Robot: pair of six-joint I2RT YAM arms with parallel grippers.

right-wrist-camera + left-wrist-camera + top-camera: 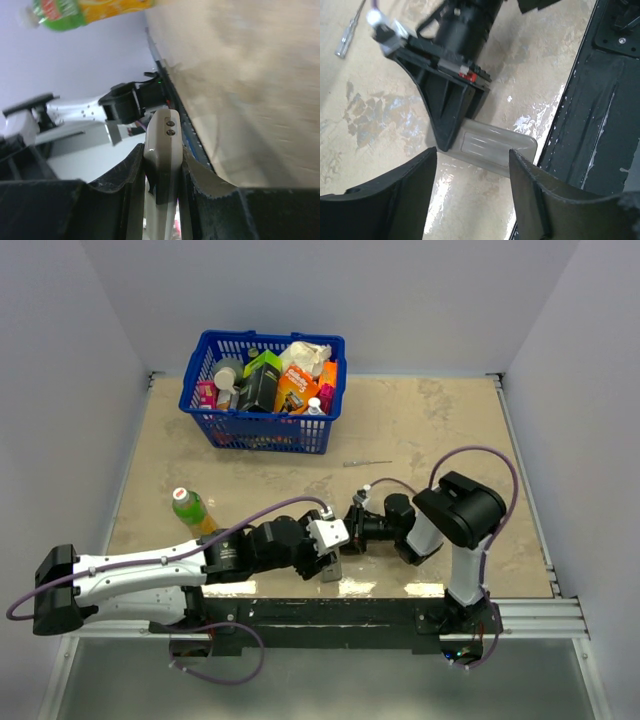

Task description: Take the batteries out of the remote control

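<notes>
Top external shows the two arms meeting near the front edge of the tabletop (440, 430). The left gripper (328, 562) points down at it, and the right gripper (355, 527) reaches in from the right just beside it. What the right one holds is too small to tell here. A blue basket (262, 430), a bottle (188, 508) and a thin tool (365, 463) sit well apart from the work.

Left wrist shows the left gripper released and holding nothing. Just past its fingers (395, 200), the right gripper carries the remote control (451, 64) off the tabletop. A red sliver shows on the right gripper.

Right wrist shows the right gripper clenched on the remote's narrow sides, with the end of the bar poking out beyond the pads.

The step in hand is likely getting the batteries out. The right arm should hold firm with the recess turned toward the left gripper. The left gripper should close only on a battery and lift one end first, keeping clear of the remote's walls.
</notes>
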